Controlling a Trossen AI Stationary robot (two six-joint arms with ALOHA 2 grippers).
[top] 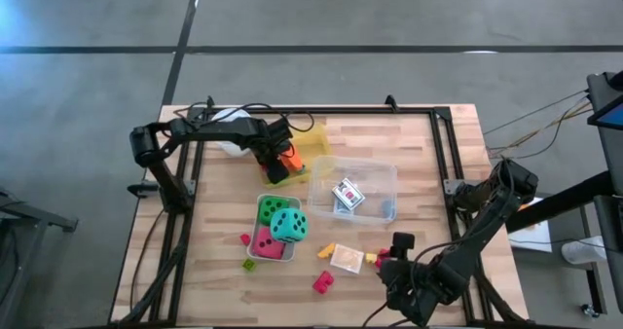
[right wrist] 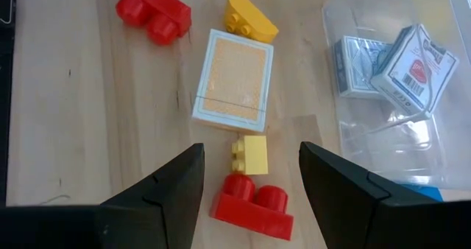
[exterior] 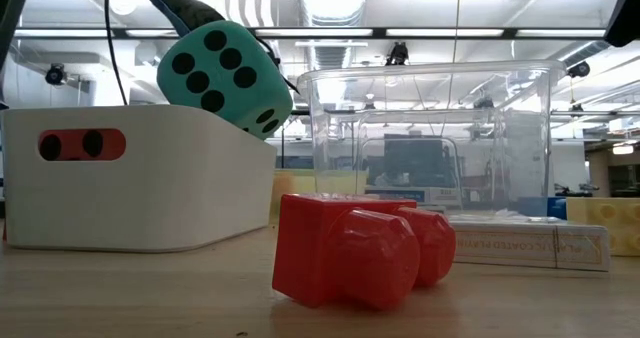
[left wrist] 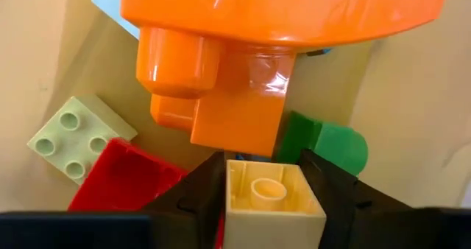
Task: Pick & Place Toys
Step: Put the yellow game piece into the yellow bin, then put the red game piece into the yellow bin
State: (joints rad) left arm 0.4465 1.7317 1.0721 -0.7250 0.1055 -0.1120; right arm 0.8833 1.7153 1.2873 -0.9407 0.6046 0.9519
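1. The left claw (top: 279,164) is hanging over the yellow tray (top: 313,140) at the far left of the surface (top: 419,154). In the left wrist view its fingers are clamping a pale yellow block (left wrist: 271,205), 1 finger on each side.
2. An orange block (left wrist: 235,94) is lying directly beyond that claw, with a red block (left wrist: 121,177), a pale green block (left wrist: 79,135) and a dark green block (left wrist: 327,140) around it in the tray.
3. The right claw (right wrist: 250,186) is hovering near the front edge with its fingers apart and nothing between them.
4. A small yellow block (right wrist: 249,155) is sitting just ahead of the right claw, centred between the fingers, touching a red 2-stud block (right wrist: 254,203) that is lying crosswise, its long axis spanning the gap.
5. A card pack (right wrist: 233,79) is lying flat just beyond, its long axis pointing away from the claw.
6. Judgement: the right arm is nearer these pieces; a straight descent should be meeting the red block first.
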